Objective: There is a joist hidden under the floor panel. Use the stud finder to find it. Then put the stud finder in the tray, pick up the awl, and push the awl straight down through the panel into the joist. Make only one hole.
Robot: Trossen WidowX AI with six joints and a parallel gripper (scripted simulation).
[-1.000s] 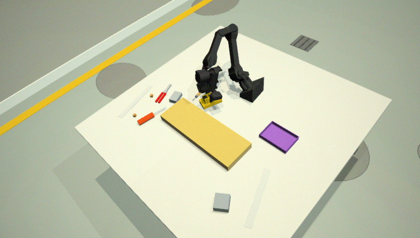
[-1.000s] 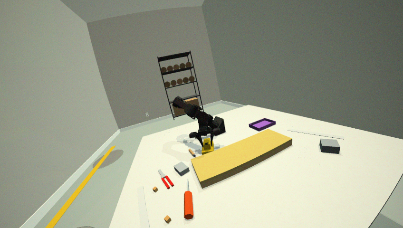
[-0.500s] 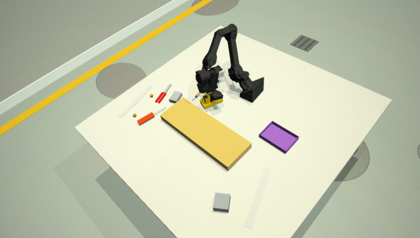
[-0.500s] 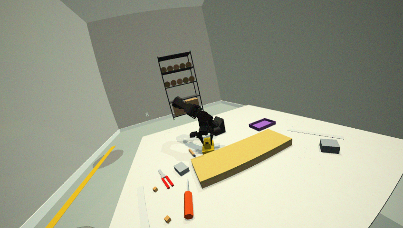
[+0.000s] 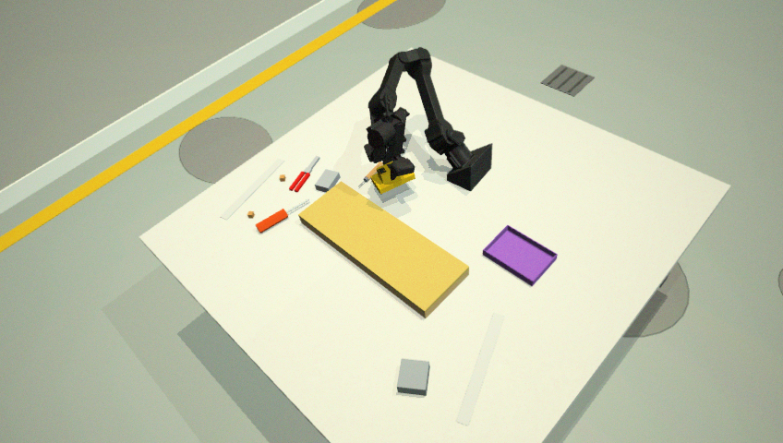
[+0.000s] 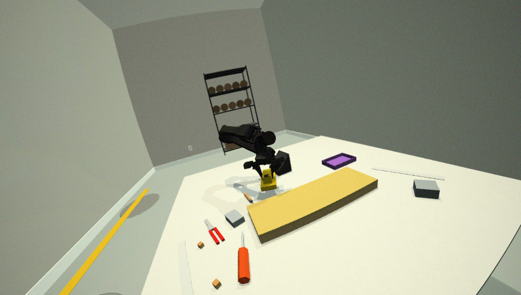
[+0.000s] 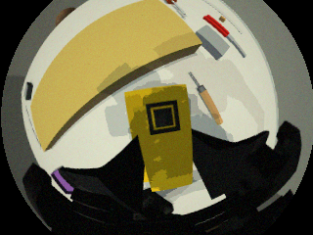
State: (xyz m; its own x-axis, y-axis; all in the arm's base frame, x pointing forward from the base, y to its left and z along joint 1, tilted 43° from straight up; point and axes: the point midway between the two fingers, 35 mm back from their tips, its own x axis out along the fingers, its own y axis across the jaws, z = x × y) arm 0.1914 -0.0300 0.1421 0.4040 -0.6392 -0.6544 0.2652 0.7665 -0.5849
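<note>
The yellow stud finder (image 5: 385, 184) (image 6: 268, 185) (image 7: 171, 162), with a dark square on top, is between the fingers of my gripper (image 5: 391, 170) (image 6: 267, 176) (image 7: 162, 133). My gripper is shut on it and holds it slightly above the table, with a shadow below. The awl (image 5: 374, 171) (image 6: 247, 197) (image 7: 210, 105), with a tan handle, lies beside it on the table. The long yellow floor panel (image 5: 380, 250) (image 6: 310, 204) (image 7: 108, 64) lies in front of the gripper. The purple tray (image 5: 519, 255) (image 6: 339, 161) (image 7: 63, 181) holds nothing. The joist is hidden.
A grey block (image 5: 328, 180) (image 6: 234, 217) (image 7: 212, 41) stands near the panel's end, with red pliers (image 5: 300, 181) (image 6: 218, 235) and an orange screwdriver (image 5: 271, 221) (image 6: 243, 265) nearby. Two small cubes lie beyond. Another grey block (image 5: 413, 376) (image 6: 426, 188) stands past the panel's other end.
</note>
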